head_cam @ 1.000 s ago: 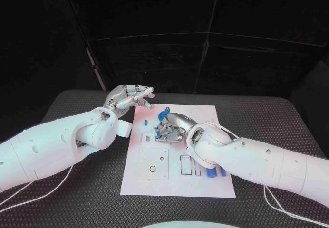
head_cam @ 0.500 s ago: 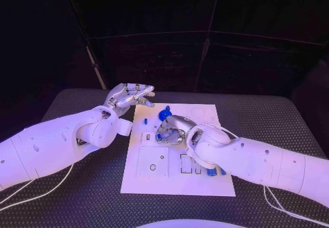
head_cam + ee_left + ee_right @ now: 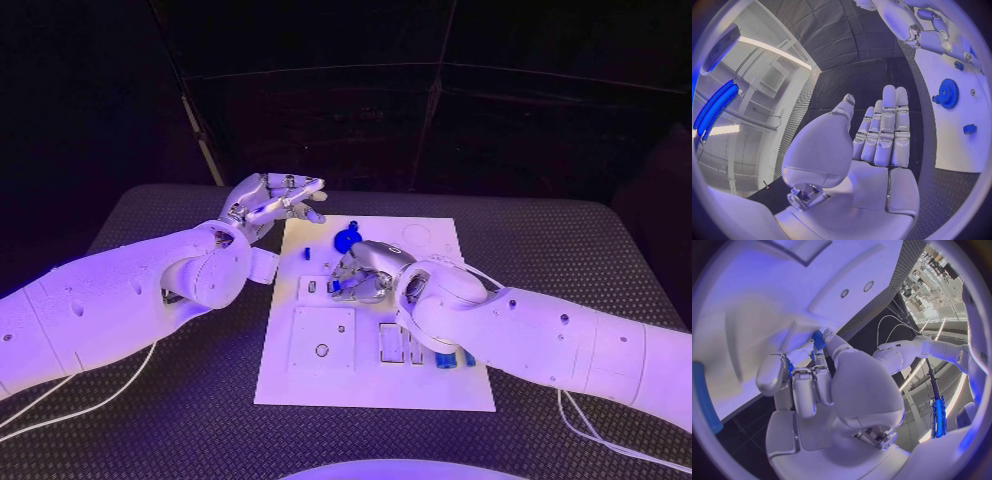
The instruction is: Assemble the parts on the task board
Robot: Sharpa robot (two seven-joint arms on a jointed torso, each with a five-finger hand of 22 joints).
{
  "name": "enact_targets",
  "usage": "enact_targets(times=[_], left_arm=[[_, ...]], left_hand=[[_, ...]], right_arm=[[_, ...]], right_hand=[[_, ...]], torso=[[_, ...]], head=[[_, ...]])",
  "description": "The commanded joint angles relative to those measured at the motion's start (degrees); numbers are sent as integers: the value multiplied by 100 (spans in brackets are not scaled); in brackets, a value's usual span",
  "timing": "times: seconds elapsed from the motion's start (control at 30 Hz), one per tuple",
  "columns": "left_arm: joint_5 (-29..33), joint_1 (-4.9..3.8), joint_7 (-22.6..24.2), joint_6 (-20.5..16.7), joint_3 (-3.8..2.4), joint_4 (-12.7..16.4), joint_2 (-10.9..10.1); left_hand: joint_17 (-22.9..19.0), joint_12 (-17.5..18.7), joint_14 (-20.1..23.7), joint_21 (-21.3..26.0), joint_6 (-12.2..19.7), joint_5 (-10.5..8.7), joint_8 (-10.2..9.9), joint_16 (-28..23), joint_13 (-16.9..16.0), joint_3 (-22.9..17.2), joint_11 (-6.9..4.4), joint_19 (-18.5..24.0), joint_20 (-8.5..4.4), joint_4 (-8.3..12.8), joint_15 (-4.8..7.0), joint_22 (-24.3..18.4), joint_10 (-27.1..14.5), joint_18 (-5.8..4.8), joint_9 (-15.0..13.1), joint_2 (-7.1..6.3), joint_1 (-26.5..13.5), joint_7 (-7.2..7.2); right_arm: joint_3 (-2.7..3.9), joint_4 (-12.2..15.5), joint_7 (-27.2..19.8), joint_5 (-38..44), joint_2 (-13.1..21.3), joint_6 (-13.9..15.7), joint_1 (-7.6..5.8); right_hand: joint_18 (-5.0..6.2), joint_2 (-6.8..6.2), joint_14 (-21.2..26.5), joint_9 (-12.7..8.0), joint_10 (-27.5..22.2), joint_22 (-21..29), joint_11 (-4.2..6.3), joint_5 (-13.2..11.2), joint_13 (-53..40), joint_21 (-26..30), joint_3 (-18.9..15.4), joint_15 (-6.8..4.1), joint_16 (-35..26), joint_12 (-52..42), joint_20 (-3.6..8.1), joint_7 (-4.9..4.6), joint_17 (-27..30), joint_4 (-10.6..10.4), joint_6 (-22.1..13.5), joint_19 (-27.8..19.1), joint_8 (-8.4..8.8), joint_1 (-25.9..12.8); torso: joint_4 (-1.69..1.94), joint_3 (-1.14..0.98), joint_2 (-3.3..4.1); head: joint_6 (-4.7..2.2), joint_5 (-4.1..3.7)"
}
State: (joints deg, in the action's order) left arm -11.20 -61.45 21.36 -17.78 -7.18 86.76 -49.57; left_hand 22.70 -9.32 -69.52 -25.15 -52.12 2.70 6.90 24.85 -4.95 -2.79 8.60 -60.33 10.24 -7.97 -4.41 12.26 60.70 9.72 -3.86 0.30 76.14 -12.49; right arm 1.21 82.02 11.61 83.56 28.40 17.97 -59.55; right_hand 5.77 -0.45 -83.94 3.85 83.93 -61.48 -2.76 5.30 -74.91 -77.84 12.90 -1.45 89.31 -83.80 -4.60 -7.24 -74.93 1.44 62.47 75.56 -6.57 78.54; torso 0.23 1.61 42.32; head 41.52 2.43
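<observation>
The white task board (image 3: 433, 385) lies flat in the middle of the black surface (image 3: 173, 420). The right hand (image 3: 364, 272) is low over the middle of the board, with its fingers curled in on a small blue part (image 3: 819, 339). It seems to be pinching this part so it can press it down into a spot on the board, though the spot itself is hidden under the fingers.

The left hand (image 3: 270, 203) floats just off the board's far left corner. Its fingers are half curled and hold nothing. It looks like it is waiting out of the way so the right hand has room.

A blue gear (image 3: 346, 240) sits on the board near the far end, just beyond the right hand. A small blue peg (image 3: 306, 255) stands near the board's left edge. Near the right arm, blue bars lie side by side next to empty slots in the board.
</observation>
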Motion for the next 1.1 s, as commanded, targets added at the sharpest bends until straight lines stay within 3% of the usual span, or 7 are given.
enact_targets(times=[0.03, 0.73, 1.1], left_arm=[[17, -9, 39, 64, -6, -1, 9], [17, -8, 39, 79, -6, -22, 29], [17, -8, 37, 81, -6, -22, 29]], left_hand=[[7, 25, 51, 35, -9, 2, -26, 9, 5, 13, 8, 34, 11, 14, -1, 1, 11, 54, -4, 7, 26, -28], [7, 25, 51, 35, -9, 2, -26, 9, 5, 13, 8, 34, 11, 14, -1, 1, 11, 54, -4, 7, 26, -28], [7, 25, 51, 35, -9, 2, -26, 9, 5, 13, 8, 34, 11, 14, -1, 1, 11, 54, -4, 7, 26, -28]], right_arm=[[-36, -11, 175, 173, 50, -186, 29], [-36, 68, 302, 468, 91, -4, 30], [-36, 32, 352, 509, 72, -98, 30]], right_hand=[[-28, 24, -562, 10, 96, 10, 51, -4, -789, 25, 27, -25, 2, 41, 3, 28, -1306, 5, 47, -10, -19, -24], [-32, -17, -563, 6, 96, -6, 50, 97, -793, 25, 58, -25, 2, 41, 5, 25, -1309, 34, 41, 1, -8, -52], [-26, -117, -557, -5, 53, 38, 31, 116, -737, 52, 50, -14, -7, 98, -1, 1, -1284, 32, -16, -18, 35, -154]], torso=[[-3, 1, -2], [1, 9, -3], [2, 6, 0]], head=[[9, 0], [37, -13], [40, -13]])
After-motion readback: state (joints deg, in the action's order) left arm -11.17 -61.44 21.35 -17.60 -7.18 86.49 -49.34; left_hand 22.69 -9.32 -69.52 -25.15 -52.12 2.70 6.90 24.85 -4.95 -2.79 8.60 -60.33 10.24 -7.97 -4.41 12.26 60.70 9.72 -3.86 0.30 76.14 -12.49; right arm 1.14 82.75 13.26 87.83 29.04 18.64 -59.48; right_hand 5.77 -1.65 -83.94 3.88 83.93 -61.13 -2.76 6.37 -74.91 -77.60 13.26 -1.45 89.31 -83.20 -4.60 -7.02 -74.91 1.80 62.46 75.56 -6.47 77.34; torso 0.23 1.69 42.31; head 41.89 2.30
